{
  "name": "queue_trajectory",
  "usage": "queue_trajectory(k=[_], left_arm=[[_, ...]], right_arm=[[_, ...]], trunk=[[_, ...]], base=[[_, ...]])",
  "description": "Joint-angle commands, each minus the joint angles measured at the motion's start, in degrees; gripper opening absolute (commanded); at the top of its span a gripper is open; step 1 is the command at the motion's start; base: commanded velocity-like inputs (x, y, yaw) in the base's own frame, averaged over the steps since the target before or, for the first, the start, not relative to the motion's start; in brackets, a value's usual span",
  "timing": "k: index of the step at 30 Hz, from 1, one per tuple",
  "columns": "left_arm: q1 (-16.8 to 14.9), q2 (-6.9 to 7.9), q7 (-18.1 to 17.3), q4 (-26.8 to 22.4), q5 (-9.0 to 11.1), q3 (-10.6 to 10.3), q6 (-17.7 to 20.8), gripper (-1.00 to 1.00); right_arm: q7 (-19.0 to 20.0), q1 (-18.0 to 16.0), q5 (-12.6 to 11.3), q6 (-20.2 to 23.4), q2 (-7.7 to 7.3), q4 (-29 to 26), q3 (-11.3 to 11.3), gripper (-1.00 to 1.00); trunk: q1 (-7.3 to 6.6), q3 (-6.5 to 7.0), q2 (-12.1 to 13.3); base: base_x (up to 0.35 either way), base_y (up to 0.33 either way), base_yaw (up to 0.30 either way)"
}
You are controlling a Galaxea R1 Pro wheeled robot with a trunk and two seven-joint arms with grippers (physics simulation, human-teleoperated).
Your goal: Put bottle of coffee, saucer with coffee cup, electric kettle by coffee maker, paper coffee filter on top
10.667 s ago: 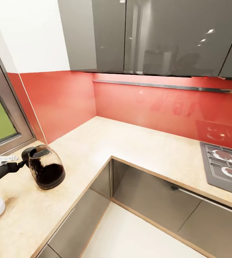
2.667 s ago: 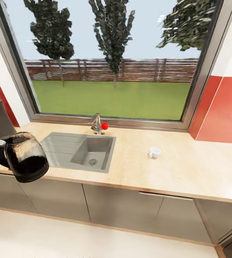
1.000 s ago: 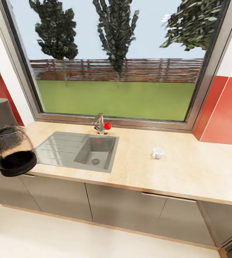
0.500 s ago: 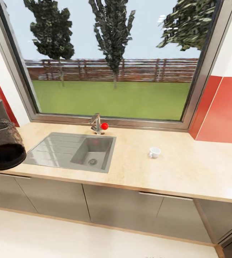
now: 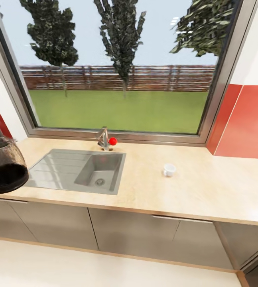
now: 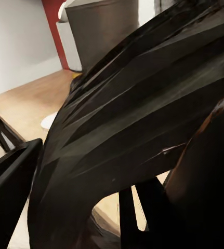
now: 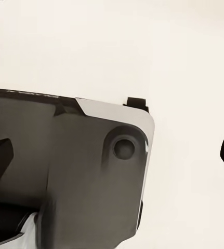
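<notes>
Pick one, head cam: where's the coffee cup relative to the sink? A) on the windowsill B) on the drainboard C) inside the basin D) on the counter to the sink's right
D: the coffee cup stands on the bare kitchen countertop, well to the right of the sink, clear of the basin and drainboard.

Open countertop [image 5: 208, 191] around lone coffee cup [image 5: 169, 170].
</notes>
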Motion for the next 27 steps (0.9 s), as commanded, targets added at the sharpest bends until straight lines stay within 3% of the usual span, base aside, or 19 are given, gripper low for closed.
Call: queue_trajectory(k=[1,13,22,27], left_arm=[[-0.08,0.0,0.04,0.11,-0.66,-0.05,0.29,-1.0],[-0.08,-0.01,0.06,1.37,-0.66,-0.11,0.23,-1.0],[0.0,-0.08,0.02,2.25,-0.66,-0.09,0.2,-1.0],[0.01,-0.1,-0.01,3.51,-0.66,-0.09,-0.87,-1.0]], right_arm=[[0.21,-0.05,-0.6,-0.08,-0.01,0.0,0.48,1.0],[0.21,-0.05,-0.6,-0.08,0.01,-0.06,0.41,1.0],[0.21,-0.05,-0.6,-0.08,0.02,-0.15,0.43,1.0],[0.29,-0.05,-0.69,-0.06,0.16,-0.15,0.47,1.0]], trunk=[[0.06,-0.11,-0.13],[0.06,-0.11,-0.13],[0.06,-0.11,-0.13],[0.06,-0.11,-0.13]], base=[[0.295,0.109,0.0],[0.23,0.221,0.0],[-0.01,0.292,0.0],[-0.046,0.081,0.0]])
